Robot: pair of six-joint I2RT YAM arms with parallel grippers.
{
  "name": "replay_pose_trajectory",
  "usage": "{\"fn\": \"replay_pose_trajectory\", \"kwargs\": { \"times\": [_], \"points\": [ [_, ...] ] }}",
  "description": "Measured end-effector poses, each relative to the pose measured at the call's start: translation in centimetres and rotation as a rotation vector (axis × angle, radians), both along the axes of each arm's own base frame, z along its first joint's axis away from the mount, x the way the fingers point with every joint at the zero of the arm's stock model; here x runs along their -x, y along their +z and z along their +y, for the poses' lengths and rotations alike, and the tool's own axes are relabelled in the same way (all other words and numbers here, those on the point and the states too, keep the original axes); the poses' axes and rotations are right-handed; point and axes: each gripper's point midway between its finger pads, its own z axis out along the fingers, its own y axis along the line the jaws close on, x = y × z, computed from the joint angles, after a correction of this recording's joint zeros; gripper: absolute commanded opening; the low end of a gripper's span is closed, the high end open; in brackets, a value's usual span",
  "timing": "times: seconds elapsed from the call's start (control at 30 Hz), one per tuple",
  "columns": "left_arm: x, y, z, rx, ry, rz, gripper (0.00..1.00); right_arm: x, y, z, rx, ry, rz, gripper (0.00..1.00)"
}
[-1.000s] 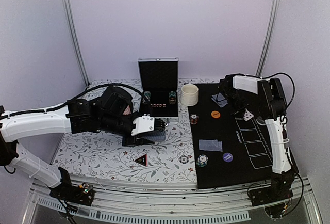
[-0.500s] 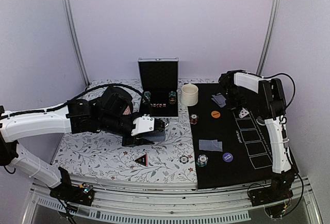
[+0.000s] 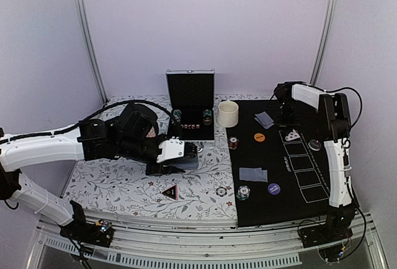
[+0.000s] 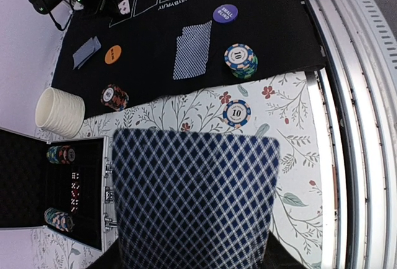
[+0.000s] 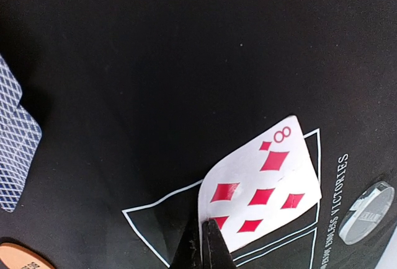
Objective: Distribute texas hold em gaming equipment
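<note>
My left gripper (image 3: 185,151) hovers over the floral cloth, shut on a deck of blue diamond-backed cards (image 4: 195,194); the deck hides its fingers in the left wrist view. My right gripper (image 5: 206,237) is shut on the edge of a face-up eight of diamonds (image 5: 267,182). That card curls above the first outlined box of the black mat (image 3: 273,157). Face-down cards lie at the mat's middle (image 3: 253,173) and far end (image 3: 263,119). Chip stacks (image 3: 233,142) (image 3: 243,192), one chip (image 3: 221,191), an orange disc (image 3: 259,137), a dark blue disc (image 3: 273,188) and the triangle marker (image 3: 169,191) lie around.
An open black case (image 3: 190,105) with chips inside stands at the back centre, a cream cup (image 3: 227,113) beside it. A silver disc (image 3: 315,145) lies on the mat's right side. The metal rail (image 3: 186,244) runs along the near edge.
My right wrist has swung right and toward the back, and the eight of diamonds has shifted slightly left with it. The left arm and its deck have stayed put.
</note>
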Motion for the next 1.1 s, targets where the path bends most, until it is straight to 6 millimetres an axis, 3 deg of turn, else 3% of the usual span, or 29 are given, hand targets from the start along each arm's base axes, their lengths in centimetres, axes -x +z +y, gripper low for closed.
{"fn": "replay_pose_trajectory", "kwargs": {
  "times": [0.1,0.23,0.3,0.57,0.67,0.77,0.87,0.97,1.1],
  "points": [
    [0.0,0.2,0.0,0.004,0.0,-0.003,0.48,-0.2,0.0,0.2,-0.038,-0.025,-0.014,0.03],
    [0.0,0.2,0.0,0.004,0.0,-0.003,0.48,-0.6,0.0,0.4,-0.072,-0.052,-0.037,0.24],
    [0.0,0.2,0.0,0.005,-0.001,-0.004,0.48,-0.9,0.0,0.6,-0.085,-0.056,-0.049,0.29],
    [0.1,-0.1,0.2,-0.002,-0.003,-0.002,0.48,-1.6,0.1,1.4,-0.139,-0.053,-0.084,0.4],
    [0.1,-0.1,0.2,-0.002,-0.003,-0.002,0.48,-2.0,0.6,2.1,-0.172,-0.037,-0.102,0.52],
    [0.1,-0.1,0.2,-0.003,-0.003,-0.002,0.48,-2.2,2.7,3.7,-0.207,0.037,-0.139,0.74],
    [0.1,-0.2,0.2,-0.003,-0.003,-0.003,0.48,-1.9,7.0,7.3,-0.267,0.164,-0.236,1.0],
    [0.1,-0.2,0.2,-0.004,-0.004,-0.004,0.47,0.9,13.5,14.2,-0.402,0.391,-0.377,0.99],
    [0.1,-0.2,0.2,-0.006,-0.001,-0.006,0.47,10.4,23.1,27.0,-0.758,0.808,-0.582,0.99]
  ]
}}
